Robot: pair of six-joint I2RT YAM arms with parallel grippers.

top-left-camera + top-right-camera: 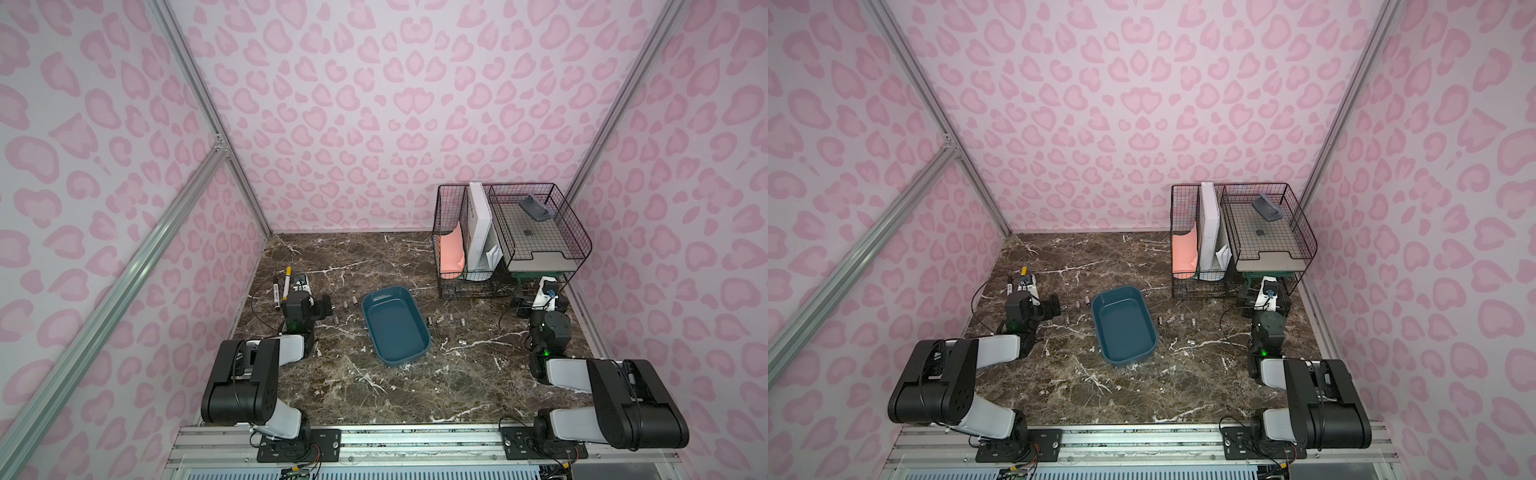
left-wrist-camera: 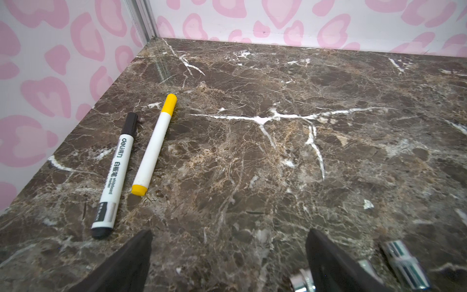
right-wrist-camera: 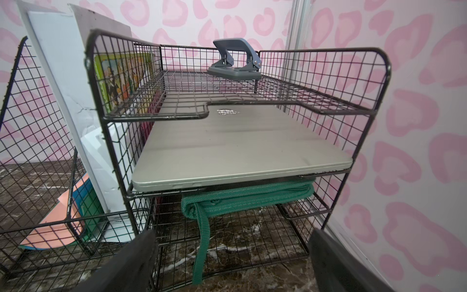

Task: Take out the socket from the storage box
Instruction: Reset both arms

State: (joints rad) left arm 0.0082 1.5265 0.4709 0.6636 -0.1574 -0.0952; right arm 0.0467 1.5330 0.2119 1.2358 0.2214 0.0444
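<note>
I see my right claw (image 3: 231, 232) spread wide before the wire rack (image 3: 151, 117). A hole punch (image 3: 235, 68) sits on top, a laptop (image 3: 240, 146) below.

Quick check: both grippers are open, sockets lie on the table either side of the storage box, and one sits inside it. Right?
No socket sits inside: both top views show the storage box bare. The rest holds: sockets lie on the table either side of it, and the left gripper and right gripper are open.

pink leopard-print walls (image 1: 374, 104) enclose a brown marble tabletop (image 1: 374, 395).
</note>
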